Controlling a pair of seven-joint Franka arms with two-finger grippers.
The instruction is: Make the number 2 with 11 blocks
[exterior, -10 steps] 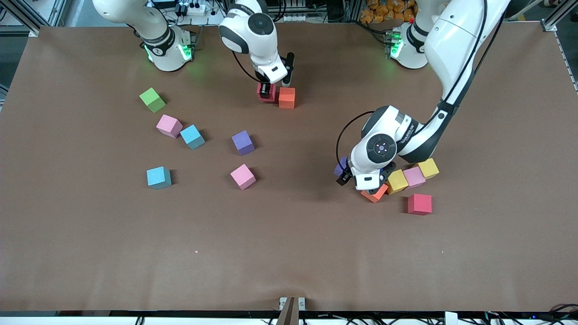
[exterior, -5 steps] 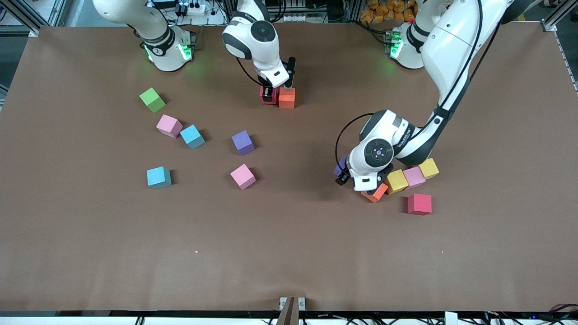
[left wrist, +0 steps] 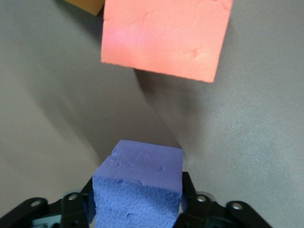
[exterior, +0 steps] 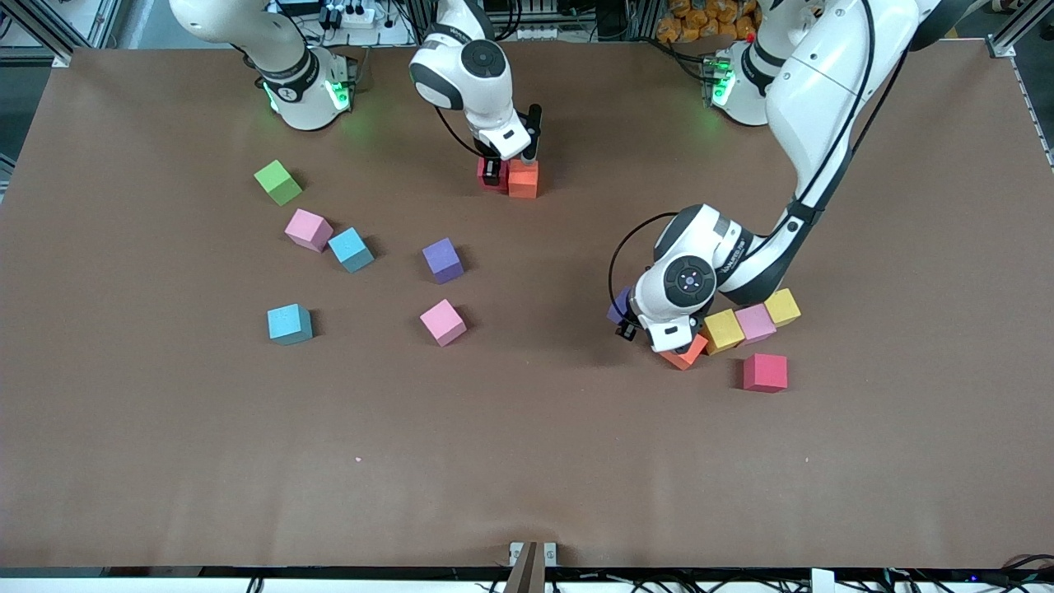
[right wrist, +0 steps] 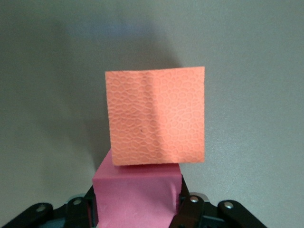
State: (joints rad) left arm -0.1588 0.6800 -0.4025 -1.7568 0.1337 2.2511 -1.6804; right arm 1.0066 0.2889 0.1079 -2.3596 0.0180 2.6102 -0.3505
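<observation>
Left tool [left wrist: 137, 216] – closing on purple cube [left wrist: 137, 190]

A: Item one?
B: Bench [exterior: 527, 461], covered edge to edge in a matte brown sheet, evenly lit, with soft shadows.

A: Along the edge farthest from the front camera?
B: Aluminium frame posts [exterior: 1011, 33] at the corners, a white power strip [exterior: 356, 14] with plugs, black cables, a heap of orange bags [exterior: 706, 23].

A: Nearest edge?
B: One small metal bracket [exterior: 532, 553], cables below it.
</observation>
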